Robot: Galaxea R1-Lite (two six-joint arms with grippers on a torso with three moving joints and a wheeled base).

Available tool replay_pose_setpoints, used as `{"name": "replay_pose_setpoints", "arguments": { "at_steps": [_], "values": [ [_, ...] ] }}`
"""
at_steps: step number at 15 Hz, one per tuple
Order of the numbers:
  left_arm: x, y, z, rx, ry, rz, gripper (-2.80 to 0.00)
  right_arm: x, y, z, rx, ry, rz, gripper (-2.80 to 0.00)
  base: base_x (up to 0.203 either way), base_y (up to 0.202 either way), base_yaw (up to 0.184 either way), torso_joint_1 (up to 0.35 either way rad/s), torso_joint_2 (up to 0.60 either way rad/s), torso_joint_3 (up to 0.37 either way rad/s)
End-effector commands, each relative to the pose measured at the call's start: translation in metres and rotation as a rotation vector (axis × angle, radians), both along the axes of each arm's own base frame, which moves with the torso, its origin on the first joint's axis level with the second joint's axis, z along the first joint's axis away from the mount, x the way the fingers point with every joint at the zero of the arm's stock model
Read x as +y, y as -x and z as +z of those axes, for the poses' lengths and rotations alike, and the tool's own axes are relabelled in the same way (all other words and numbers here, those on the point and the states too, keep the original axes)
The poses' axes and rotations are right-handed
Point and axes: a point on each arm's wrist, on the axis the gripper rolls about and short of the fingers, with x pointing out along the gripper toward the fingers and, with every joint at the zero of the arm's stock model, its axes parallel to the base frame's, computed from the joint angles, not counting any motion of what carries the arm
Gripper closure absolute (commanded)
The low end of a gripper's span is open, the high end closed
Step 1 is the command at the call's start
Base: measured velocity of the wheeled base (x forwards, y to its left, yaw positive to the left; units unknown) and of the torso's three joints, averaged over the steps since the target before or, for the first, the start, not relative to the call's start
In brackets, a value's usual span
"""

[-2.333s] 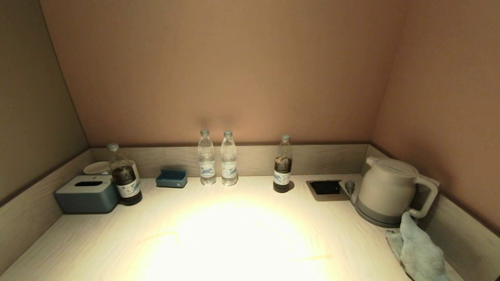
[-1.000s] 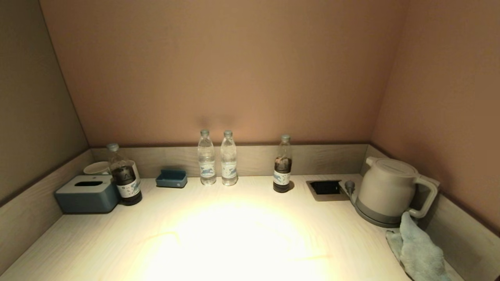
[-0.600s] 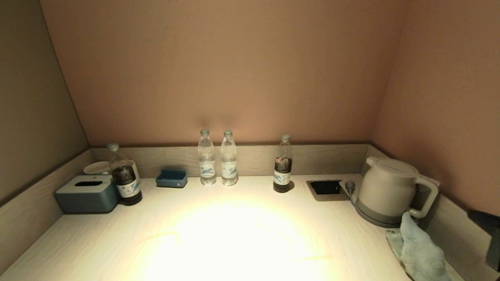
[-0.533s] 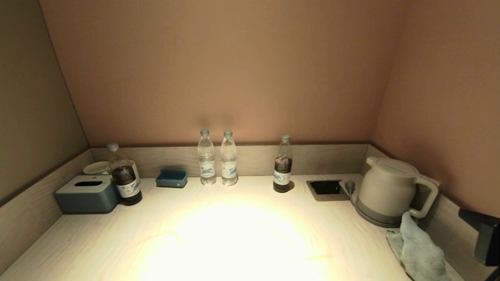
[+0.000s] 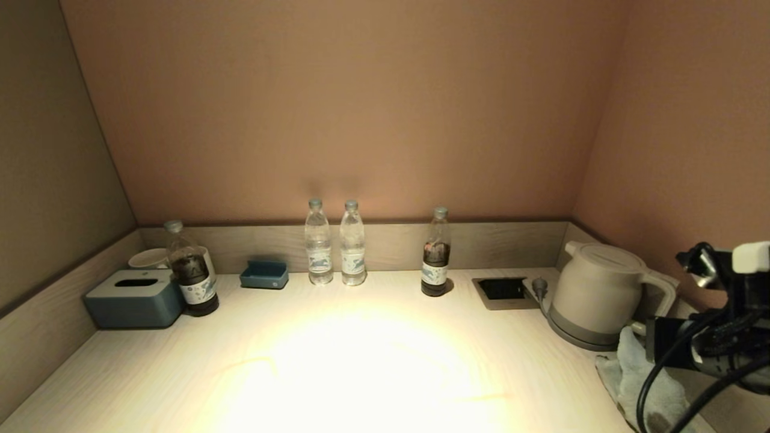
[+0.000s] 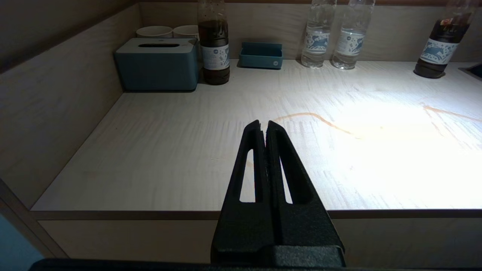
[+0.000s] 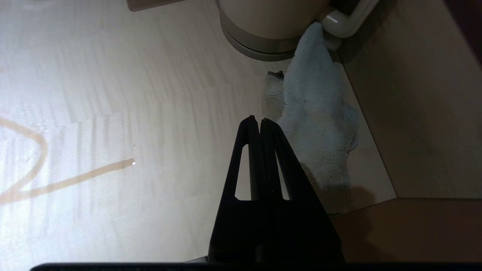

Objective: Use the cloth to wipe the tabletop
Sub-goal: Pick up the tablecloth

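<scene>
A pale blue-grey fluffy cloth (image 5: 619,373) lies crumpled on the light wooden tabletop (image 5: 361,361) at the right edge, touching the kettle's base; it also shows in the right wrist view (image 7: 316,113). My right arm (image 5: 716,349) hangs over it. My right gripper (image 7: 260,119) is shut and empty, above the table just beside the cloth. My left gripper (image 6: 262,122) is shut and empty, held before the table's front left edge, out of the head view. Thin brown streaks (image 6: 320,118) cross the tabletop and also show in the right wrist view (image 7: 75,178).
A beige kettle (image 5: 595,291) stands at the back right beside a recessed socket (image 5: 502,290). Several bottles (image 5: 352,243) line the back wall. A blue tissue box (image 5: 135,297), cups (image 5: 150,258) and a small blue tray (image 5: 264,275) sit back left. Low walls bound three sides.
My right arm has come into the head view from the right edge and now hangs over the cloth beside the kettle. Nothing on the table has moved.
</scene>
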Motion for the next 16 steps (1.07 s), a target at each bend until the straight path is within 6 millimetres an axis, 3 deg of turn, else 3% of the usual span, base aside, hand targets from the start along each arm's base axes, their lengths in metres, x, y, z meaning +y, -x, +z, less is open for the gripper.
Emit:
{"name": "replay_pose_setpoints", "arguments": {
  "at_steps": [1,4,8,9,12,16],
  "values": [
    [0.000,0.000,0.000,0.000,0.001,0.000,0.00,-0.016,-0.045,-0.039,0.085,-0.006,-0.046,0.00,0.000,0.000,0.000,0.000,0.00,0.000],
    [0.000,0.000,0.000,0.000,0.001,0.000,0.00,-0.036,-0.075,-0.070,0.147,-0.007,-0.112,0.00,0.000,0.000,0.000,0.000,0.00,0.000],
    [0.000,0.000,0.000,0.000,0.001,0.000,0.00,-0.047,-0.083,-0.084,0.175,0.004,-0.155,0.00,0.000,0.000,0.000,0.000,0.00,0.000],
    [0.000,0.000,0.000,0.000,0.001,0.000,0.00,-0.048,-0.083,-0.084,0.172,0.012,-0.162,-2.80,0.000,0.000,0.000,0.000,0.00,0.000],
    [0.000,0.000,0.000,0.000,0.001,0.000,0.00,-0.047,-0.081,-0.079,0.156,0.023,-0.172,-2.80,0.000,0.000,0.000,0.000,0.00,0.000],
    [0.000,0.000,0.000,0.000,0.001,0.000,0.00,-0.054,-0.082,-0.089,0.192,0.018,-0.200,-2.80,0.000,0.000,0.000,0.000,0.00,0.000]
  ]
}}
